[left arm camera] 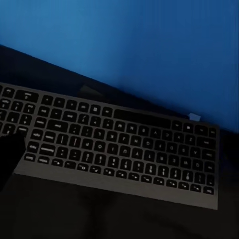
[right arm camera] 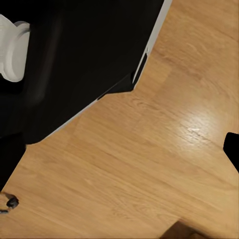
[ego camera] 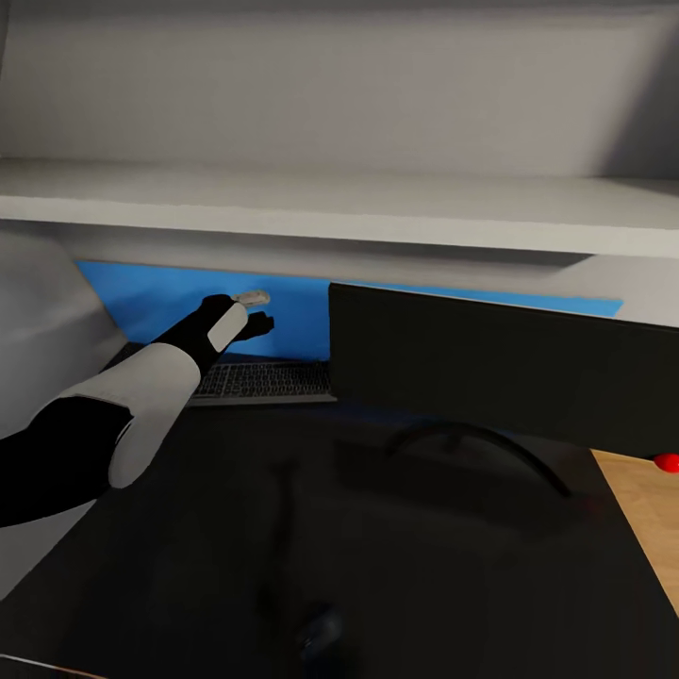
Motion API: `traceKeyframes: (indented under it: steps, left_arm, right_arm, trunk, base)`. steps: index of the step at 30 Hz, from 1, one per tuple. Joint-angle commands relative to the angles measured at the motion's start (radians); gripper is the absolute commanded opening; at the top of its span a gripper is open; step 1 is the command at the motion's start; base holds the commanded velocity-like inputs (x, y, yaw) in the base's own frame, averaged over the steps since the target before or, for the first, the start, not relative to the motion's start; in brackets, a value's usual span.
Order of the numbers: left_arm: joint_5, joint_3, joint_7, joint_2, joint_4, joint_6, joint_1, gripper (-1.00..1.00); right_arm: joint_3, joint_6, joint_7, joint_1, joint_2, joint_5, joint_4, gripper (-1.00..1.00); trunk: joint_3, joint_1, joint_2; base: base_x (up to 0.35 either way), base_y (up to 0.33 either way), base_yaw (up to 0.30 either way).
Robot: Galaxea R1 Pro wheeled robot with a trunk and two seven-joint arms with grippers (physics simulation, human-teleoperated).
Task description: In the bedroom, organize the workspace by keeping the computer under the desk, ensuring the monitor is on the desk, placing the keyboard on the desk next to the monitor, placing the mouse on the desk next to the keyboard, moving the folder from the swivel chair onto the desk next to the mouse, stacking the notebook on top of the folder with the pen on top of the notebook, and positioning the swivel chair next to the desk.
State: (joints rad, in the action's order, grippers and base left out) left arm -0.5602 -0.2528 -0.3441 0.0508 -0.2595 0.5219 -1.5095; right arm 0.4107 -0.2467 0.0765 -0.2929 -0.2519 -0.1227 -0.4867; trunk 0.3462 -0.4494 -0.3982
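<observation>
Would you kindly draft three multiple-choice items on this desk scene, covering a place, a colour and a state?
1. Where does the slim silver-grey keyboard with black keys lie?
A. on the wood floor
B. on the black desk top, against the back panel, left of the large flat black monitor in the head view
C. on the white shelf

2. What colour is the desk's back panel?
A. red
B. green
C. bright blue

3. How does the left gripper stand to the keyboard?
A. raised above it, holding nothing
B. lifting it off the desk
C. pressed flat beneath it

Answers: 1 B, the head view shows the keyboard flat on the desk beside the screen. 2 C, the panel is blue in the head and left wrist views. 3 A, the keyboard lies flat below the gripper; whether the jaws are open is unclear.
</observation>
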Motion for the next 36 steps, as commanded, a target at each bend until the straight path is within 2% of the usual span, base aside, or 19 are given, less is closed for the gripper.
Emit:
traceKeyframes:
  steps: [1, 19, 27, 36]
  left_arm:
    - [-0.011, -0.008, -0.008, 0.000, -0.005, 0.005, 0.000, 1.00]
    - [-0.012, -0.003, -0.017, -0.011, -0.015, 0.013, 0.002, 1.00]
    - [-0.001, -0.010, -0.024, -0.003, -0.017, 0.009, 0.003, 1.00]
    - [-0.008, -0.007, -0.023, -0.003, -0.017, 0.013, 0.003, 1.00]
  right_arm:
    - [0.005, -0.002, 0.002, 0.000, -0.001, -0.011, -0.002, 1.00]
    - [0.005, -0.002, 0.002, 0.000, -0.002, -0.011, -0.001, 1.00]
    - [0.005, -0.002, 0.002, 0.000, -0.002, -0.010, -0.001, 1.00]
    - [0.005, -0.002, 0.002, 0.000, -0.001, -0.011, -0.001, 1.00]
  trunk:
    - [0.003, -0.001, -0.002]
    - [0.032, -0.001, -0.002]
    - [0.045, -0.001, -0.002]
    - [0.059, -0.001, -0.002]
  base:
    - [0.000, 0.000, 0.000]
    - [0.000, 0.000, 0.000]
    - [0.000, 0.000, 0.000]
    - [0.000, 0.000, 0.000]
